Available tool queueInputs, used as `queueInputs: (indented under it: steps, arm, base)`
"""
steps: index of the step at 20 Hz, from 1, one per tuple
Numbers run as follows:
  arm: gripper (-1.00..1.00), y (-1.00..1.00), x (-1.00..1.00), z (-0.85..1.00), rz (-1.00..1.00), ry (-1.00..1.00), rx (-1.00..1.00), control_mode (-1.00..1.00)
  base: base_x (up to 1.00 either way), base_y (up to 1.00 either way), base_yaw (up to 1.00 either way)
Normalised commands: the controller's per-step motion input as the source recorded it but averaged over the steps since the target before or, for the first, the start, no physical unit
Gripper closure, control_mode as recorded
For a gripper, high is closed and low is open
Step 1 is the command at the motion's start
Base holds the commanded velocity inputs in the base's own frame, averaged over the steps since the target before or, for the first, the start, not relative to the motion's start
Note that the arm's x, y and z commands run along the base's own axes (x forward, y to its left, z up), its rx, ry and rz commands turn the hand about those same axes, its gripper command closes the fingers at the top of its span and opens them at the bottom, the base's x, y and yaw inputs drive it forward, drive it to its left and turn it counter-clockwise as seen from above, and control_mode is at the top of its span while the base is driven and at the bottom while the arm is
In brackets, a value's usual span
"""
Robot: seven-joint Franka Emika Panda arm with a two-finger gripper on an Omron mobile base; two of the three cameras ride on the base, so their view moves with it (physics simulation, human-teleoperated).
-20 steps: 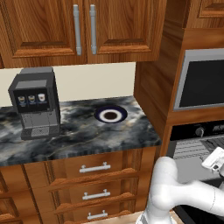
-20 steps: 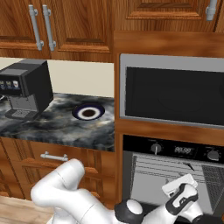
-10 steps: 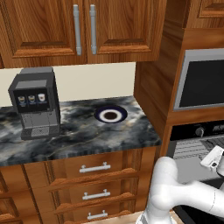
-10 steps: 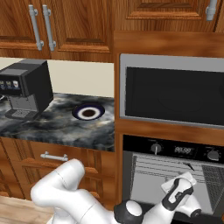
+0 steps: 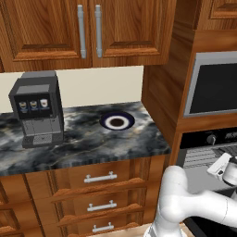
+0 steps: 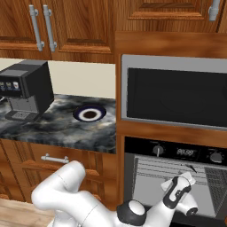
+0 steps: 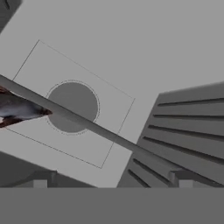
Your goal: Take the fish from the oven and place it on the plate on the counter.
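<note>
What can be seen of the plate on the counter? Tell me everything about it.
The plate is small and round, with a wide dark-blue rim, a white ring inside it and a dark centre. It looks glazed, like ceramic. It lies flat and empty on the dark veined marble counter, toward the back right, near the wooden side panel of the oven column. Nothing but the counter touches it.

base views flank oven [image 6: 177, 177], hand close inside

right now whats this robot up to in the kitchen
The robot arm is reaching into the open oven, its gripper open and holding nothing. In the hand view the fish lies inside, off to one side of the fingertips, not yet grasped. The plate sits on the counter, with nothing on it.
</note>
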Motion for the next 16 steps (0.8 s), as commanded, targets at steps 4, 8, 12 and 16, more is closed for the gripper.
queueInputs:
  steps: [4, 8, 12, 16]
  arm:
    - [-1.0, 0.0, 0.2, -0.55, 0.0, -0.14, 0.0, -1.0]
    - [-1.0, 0.0, 0.21, -0.46, 0.0, -0.12, 0.0, -1.0]
    - [-1.0, 0.0, 0.07, -0.23, 0.0, -0.01, 0.03, -1.0]
    - [1.0, 0.0, 0.12, -0.24, 0.0, 0.0, 0.03, -1.0]
  base:
    - [0.0, 0.0, 0.0]
    - [0.0, 0.0, 0.0]
    - [0.0, 0.0, 0.0]
    - [0.0, 0.0, 0.0]
